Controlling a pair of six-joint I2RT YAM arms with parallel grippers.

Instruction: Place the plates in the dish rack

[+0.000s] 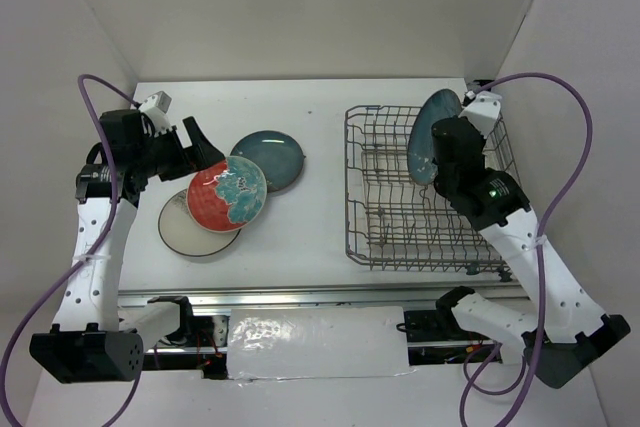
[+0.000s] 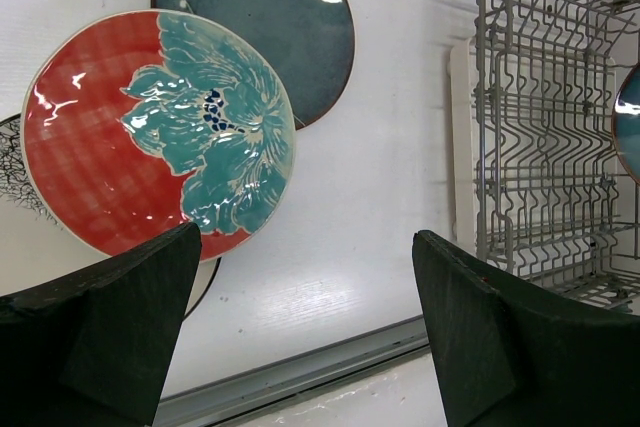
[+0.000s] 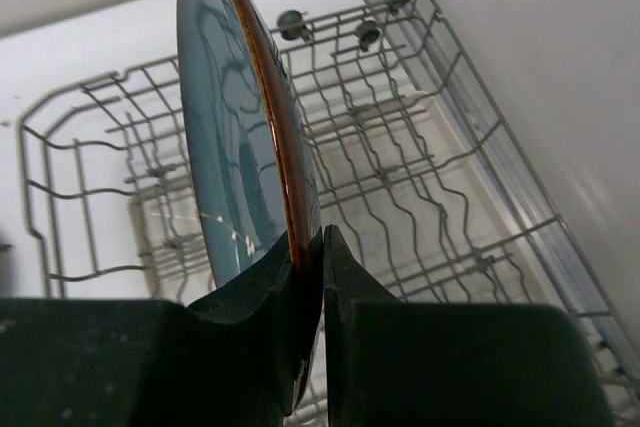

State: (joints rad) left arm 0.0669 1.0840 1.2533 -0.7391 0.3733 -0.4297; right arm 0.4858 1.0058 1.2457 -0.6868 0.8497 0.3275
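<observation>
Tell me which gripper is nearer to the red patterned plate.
Left. The left gripper is open, close beside the red plate. The right gripper is across the table over the dish rack, shut on a blue plate held on edge.

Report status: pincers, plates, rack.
Right pincer shut on teal plate, held on edge over dish rack. Left pincer open, empty. On table, overlapping: red plate, second teal plate, cream plate. Nothing seen in the way.

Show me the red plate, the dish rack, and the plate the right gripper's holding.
red plate [image 2: 160,137]: left wrist view, centre flower pattern.
dish rack [image 1: 390,217]: top view, bare wire floor.
held teal plate [image 3: 232,137]: right wrist view, glossy face.
</observation>
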